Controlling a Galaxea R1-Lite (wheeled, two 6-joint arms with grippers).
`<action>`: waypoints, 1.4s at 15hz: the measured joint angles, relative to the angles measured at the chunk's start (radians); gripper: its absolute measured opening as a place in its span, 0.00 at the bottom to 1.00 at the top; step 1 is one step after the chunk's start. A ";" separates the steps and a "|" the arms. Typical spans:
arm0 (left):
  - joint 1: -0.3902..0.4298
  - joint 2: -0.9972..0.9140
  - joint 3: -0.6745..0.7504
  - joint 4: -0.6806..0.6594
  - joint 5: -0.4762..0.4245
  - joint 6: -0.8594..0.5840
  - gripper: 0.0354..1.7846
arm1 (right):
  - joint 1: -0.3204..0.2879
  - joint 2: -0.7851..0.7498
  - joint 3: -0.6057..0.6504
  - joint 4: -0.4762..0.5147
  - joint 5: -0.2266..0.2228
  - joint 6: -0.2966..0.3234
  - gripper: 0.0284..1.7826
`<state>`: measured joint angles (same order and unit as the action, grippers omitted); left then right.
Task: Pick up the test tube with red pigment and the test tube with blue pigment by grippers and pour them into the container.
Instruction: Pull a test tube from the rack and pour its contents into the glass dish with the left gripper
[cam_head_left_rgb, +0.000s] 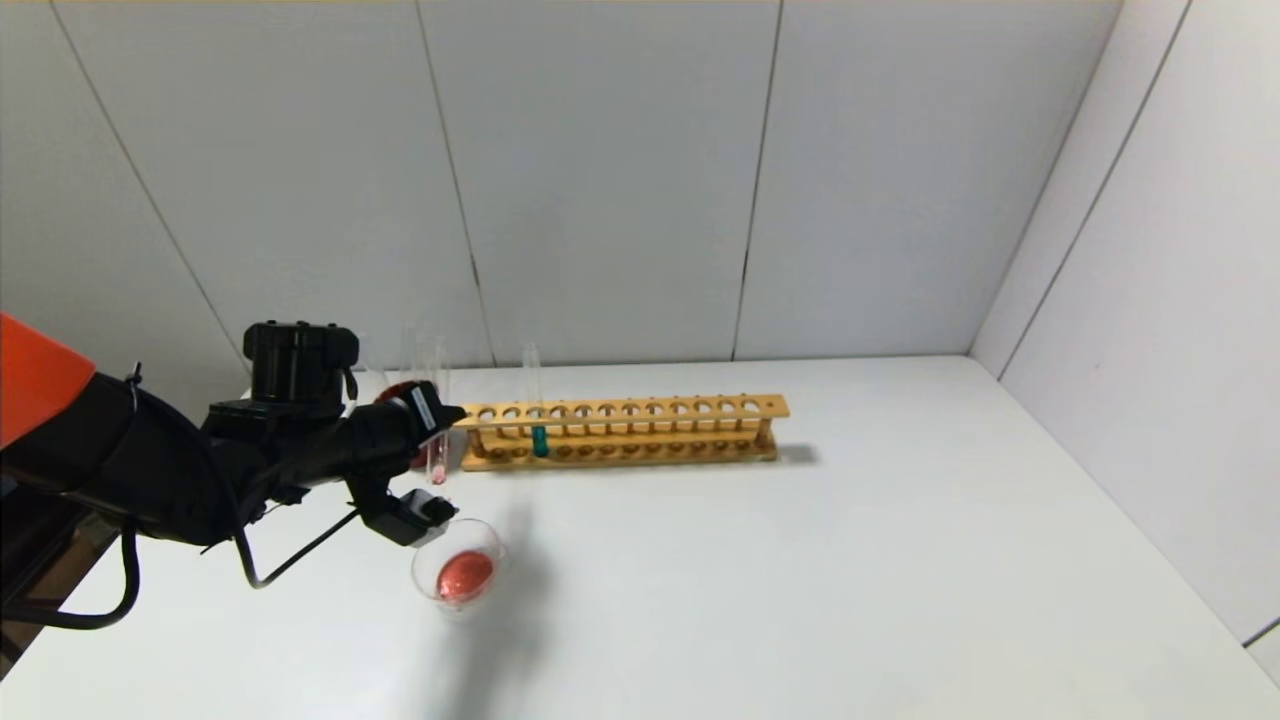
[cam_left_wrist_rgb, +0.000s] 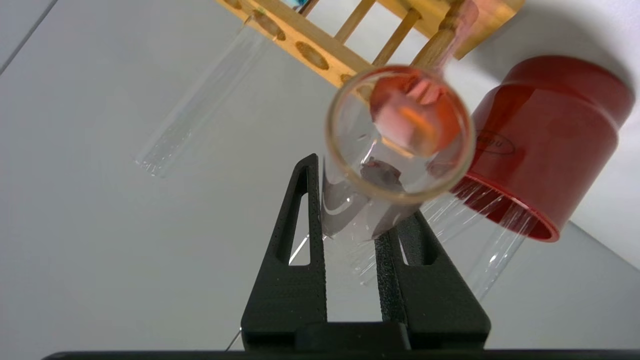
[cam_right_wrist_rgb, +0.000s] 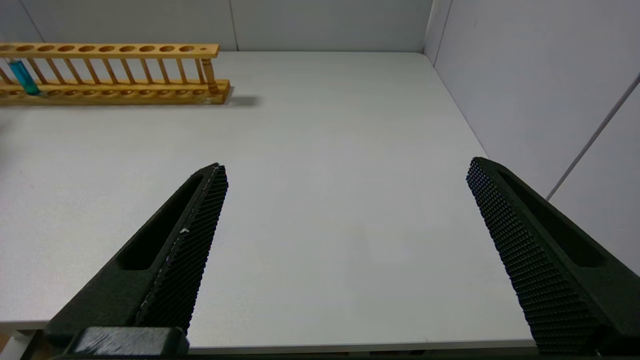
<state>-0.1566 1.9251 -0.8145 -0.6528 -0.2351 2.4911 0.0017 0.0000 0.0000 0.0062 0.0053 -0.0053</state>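
Note:
My left gripper (cam_head_left_rgb: 447, 415) is shut on the test tube with red pigment (cam_head_left_rgb: 437, 450) and holds it upright just left of the rack, above the table. Only a little pink-red shows at the tube's bottom. In the left wrist view my gripper (cam_left_wrist_rgb: 357, 200) clamps the tube (cam_left_wrist_rgb: 397, 135) and I look into its open mouth. The container (cam_head_left_rgb: 460, 572), a clear glass dish, sits on the table in front of the gripper with red liquid in it. The test tube with blue pigment (cam_head_left_rgb: 539, 438) stands in the rack, also seen in the right wrist view (cam_right_wrist_rgb: 22, 76). My right gripper (cam_right_wrist_rgb: 345, 170) is open and empty over bare table.
A long wooden tube rack (cam_head_left_rgb: 620, 430) stands at the back of the white table (cam_head_left_rgb: 800, 580). A dark red cup (cam_left_wrist_rgb: 545, 145) with clear colourless tubes stands behind my left gripper. White walls close the back and right sides. The right wrist view shows the table's near edge (cam_right_wrist_rgb: 350, 345).

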 joint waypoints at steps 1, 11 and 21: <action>0.000 0.000 0.000 -0.001 0.000 0.001 0.17 | 0.000 0.000 0.000 0.000 0.000 0.000 0.98; 0.000 -0.001 0.004 -0.001 0.001 0.033 0.17 | 0.000 0.000 0.000 0.000 0.000 0.000 0.98; 0.009 -0.111 0.073 -0.020 0.055 -0.403 0.17 | 0.000 0.000 0.000 0.000 0.000 0.001 0.98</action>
<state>-0.1472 1.8145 -0.7413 -0.6730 -0.1798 2.0883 0.0013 0.0000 0.0000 0.0062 0.0053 -0.0047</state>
